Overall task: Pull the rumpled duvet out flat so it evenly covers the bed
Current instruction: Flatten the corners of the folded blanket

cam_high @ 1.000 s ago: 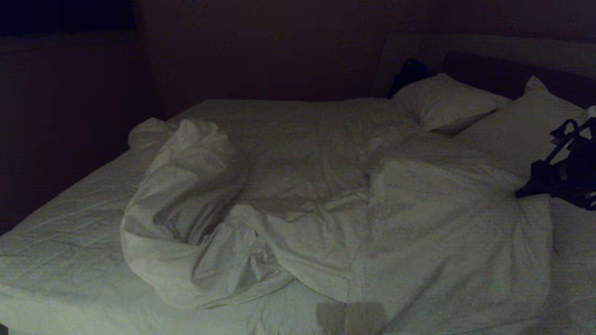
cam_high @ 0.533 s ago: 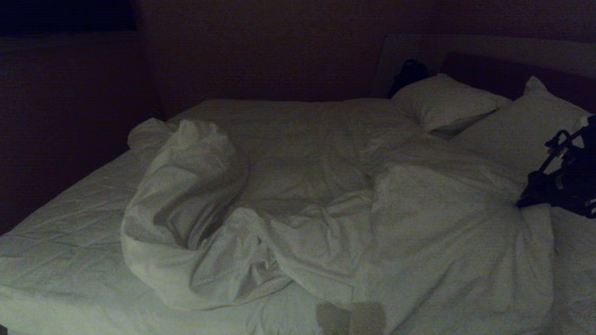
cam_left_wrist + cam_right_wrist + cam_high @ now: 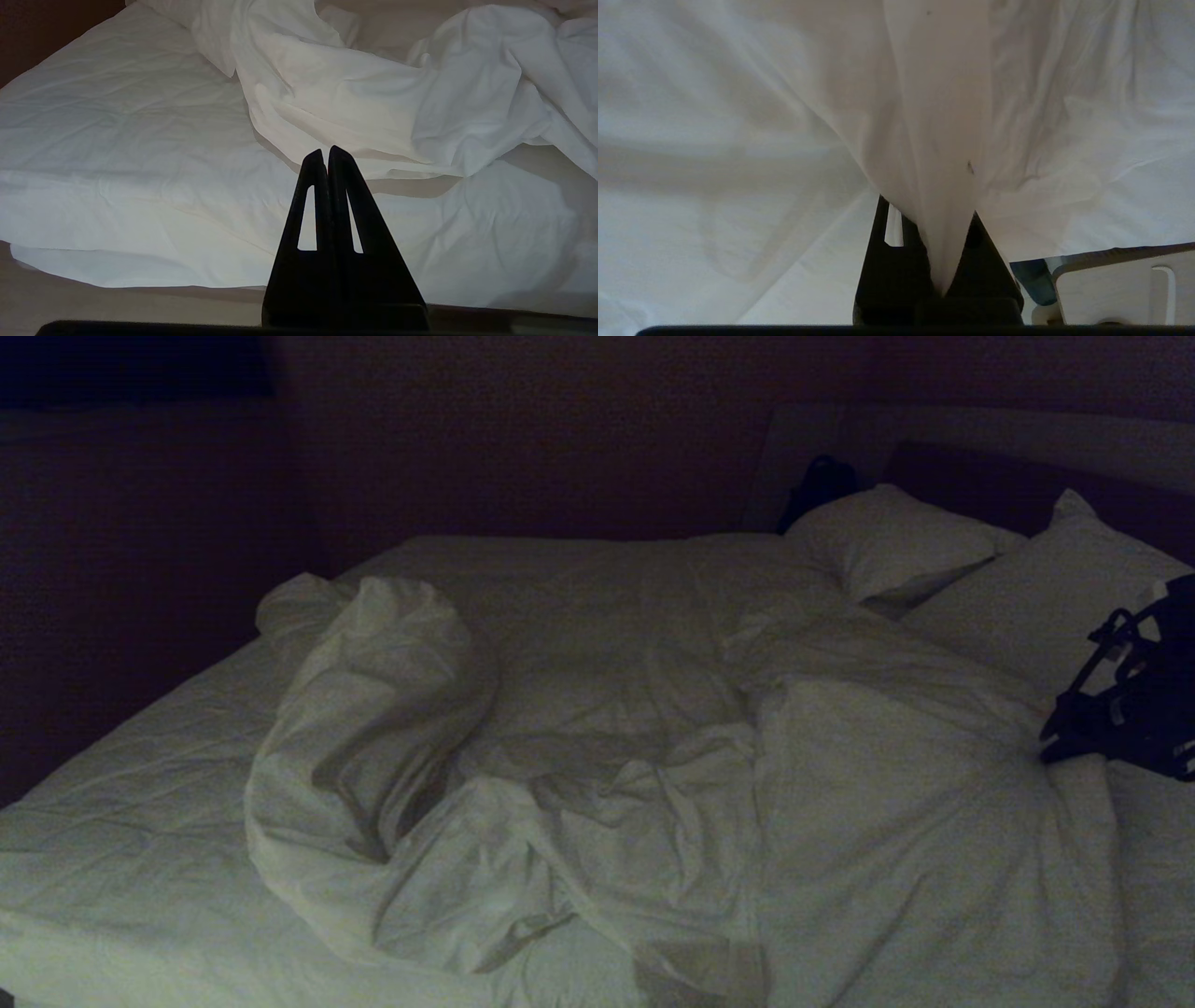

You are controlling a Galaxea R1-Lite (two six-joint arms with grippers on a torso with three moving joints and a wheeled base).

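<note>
The white duvet (image 3: 653, 775) lies rumpled across the bed (image 3: 131, 775), rolled into a thick bunch (image 3: 373, 709) on the left and spread flatter on the right. At the bed's right side my right gripper (image 3: 1053, 745) is shut on the duvet's edge. The right wrist view shows the duvet cloth (image 3: 938, 140) drawn into a taut fold running down between the right gripper's (image 3: 934, 219) black fingers. My left gripper (image 3: 325, 151) is shut and empty, hanging before the near edge of the bed, apart from the duvet (image 3: 373, 93).
Two white pillows (image 3: 887, 541) (image 3: 1046, 597) lean at the dark headboard (image 3: 980, 476), with a dark object (image 3: 822, 481) behind the far one. Bare fitted sheet (image 3: 117, 140) shows on the left. A pale bedside cabinet (image 3: 1125, 284) stands beside the right gripper.
The right gripper has dropped a little with the duvet edge in it. The duvet's right half and its near folds have slid toward the bed's near edge. Pillows stay put.
</note>
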